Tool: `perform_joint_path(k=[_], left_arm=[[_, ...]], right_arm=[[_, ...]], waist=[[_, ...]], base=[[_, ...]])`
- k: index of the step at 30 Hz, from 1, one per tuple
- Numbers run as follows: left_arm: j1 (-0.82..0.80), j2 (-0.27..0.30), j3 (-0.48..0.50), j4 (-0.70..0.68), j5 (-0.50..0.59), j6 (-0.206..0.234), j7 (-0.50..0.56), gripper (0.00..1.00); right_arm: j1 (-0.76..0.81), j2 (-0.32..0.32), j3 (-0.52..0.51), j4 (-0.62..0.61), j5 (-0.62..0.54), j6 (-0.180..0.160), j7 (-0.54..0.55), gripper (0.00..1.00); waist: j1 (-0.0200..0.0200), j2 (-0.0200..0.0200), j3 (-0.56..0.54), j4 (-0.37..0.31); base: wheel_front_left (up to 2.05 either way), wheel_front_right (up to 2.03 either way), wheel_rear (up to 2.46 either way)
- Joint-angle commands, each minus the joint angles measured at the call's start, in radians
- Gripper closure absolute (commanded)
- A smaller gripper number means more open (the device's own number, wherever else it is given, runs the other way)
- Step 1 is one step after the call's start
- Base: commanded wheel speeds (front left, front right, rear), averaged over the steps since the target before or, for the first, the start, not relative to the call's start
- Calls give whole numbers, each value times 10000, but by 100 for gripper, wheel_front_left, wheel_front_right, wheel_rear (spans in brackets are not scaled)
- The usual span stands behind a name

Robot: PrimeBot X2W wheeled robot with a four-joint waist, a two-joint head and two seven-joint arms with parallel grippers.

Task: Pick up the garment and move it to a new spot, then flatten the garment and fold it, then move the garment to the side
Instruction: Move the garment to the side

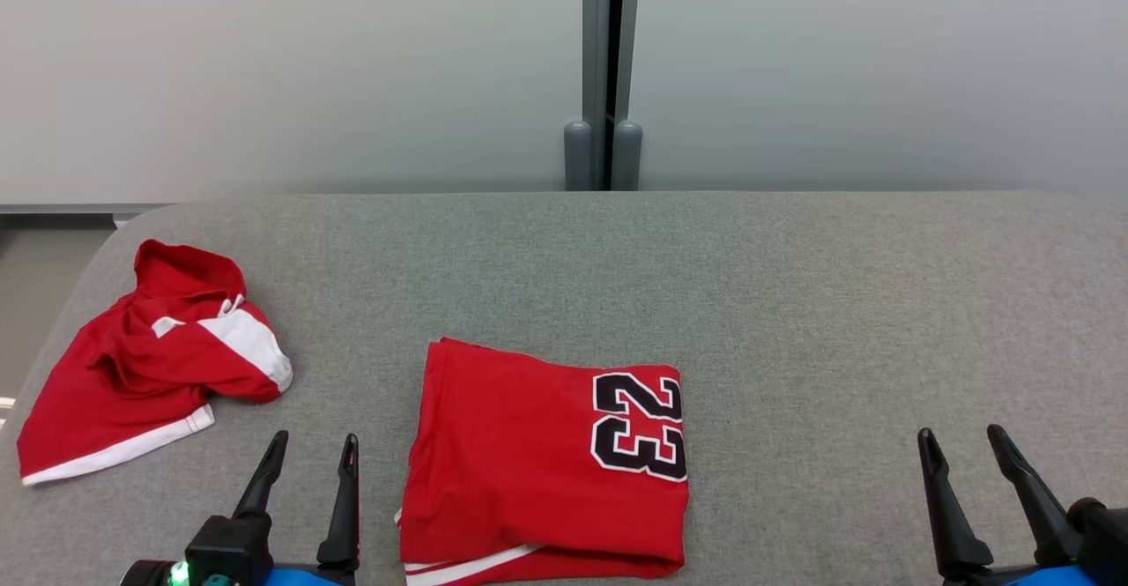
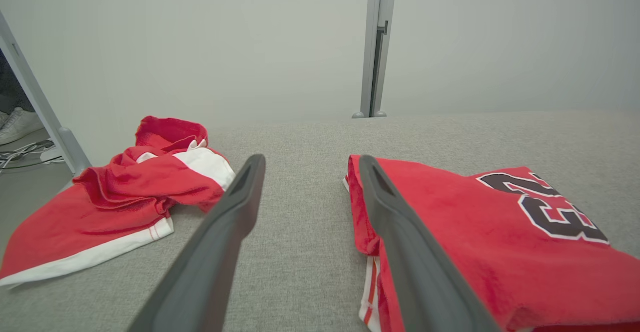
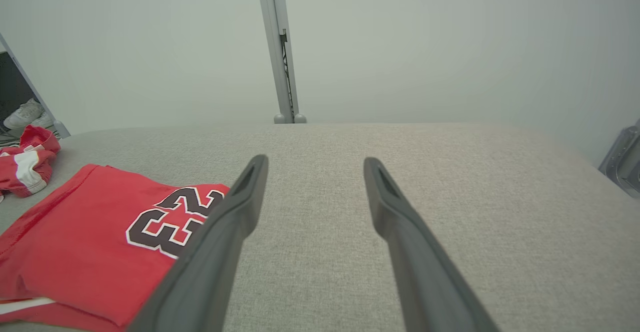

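One folded garment (image 1: 529, 463); one crumpled garment (image 1: 150, 366); one table (image 1: 793, 304).

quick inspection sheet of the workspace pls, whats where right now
surface: grey fabric tabletop, flat.
job's things: folded red garment with number 23, centre front; crumpled red-and-white garment on the robot's left side.
clutter: nothing seen.
grippers: left gripper open, empty, beside the folded red garment; right gripper open, empty, over bare fabric.
cables: white cables on the floor left of the table.
surroundings: pale wall panels, grey post, white shoe on the floor.
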Motion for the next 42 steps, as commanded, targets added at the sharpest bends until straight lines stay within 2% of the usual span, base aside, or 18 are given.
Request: perform_joint_path(k=[1, 14, 21, 28, 34, 42], left_arm=[[59, 46, 30, 17, -12, 31, -15, 0], [-247, 84, 0, -96, -33, 69, -108, 0], [-971, -31, -100, -371, 209, 10, -193, 0], [-1780, -275, -40, -452, 346, -115, -259, 0], [-2209, -557, 158, -514, 485, -262, -267, 0], [-2210, -884, 491, -574, 756, -431, -270, 0]], right_arm=[[109, 29, -23, -82, -77, 1, 39, 0], [153, 114, -137, -343, -164, 1, 237, 0], [-284, 58, -1, -67, -200, 1, 465, 0], [-1018, -47, 1184, 1162, 32, 1, 466, 0], [-2134, -46, 2526, 2877, 531, 1, 222, 0], [-2892, 83, 2949, 4750, 958, 1, 660, 0]], waist=[[0, 1, 4, -5], [0, 1, 112, 96], [0, 1, 943, 606], [0, 1, 1859, 1179], [0, 1, 2314, 1463], [0, 1, 2404, 1644]], base=[[0, 0, 0], [0, 0, 0], [0, 0, 0], [0, 0, 0], [0, 0, 0], [0, 0, 0]])
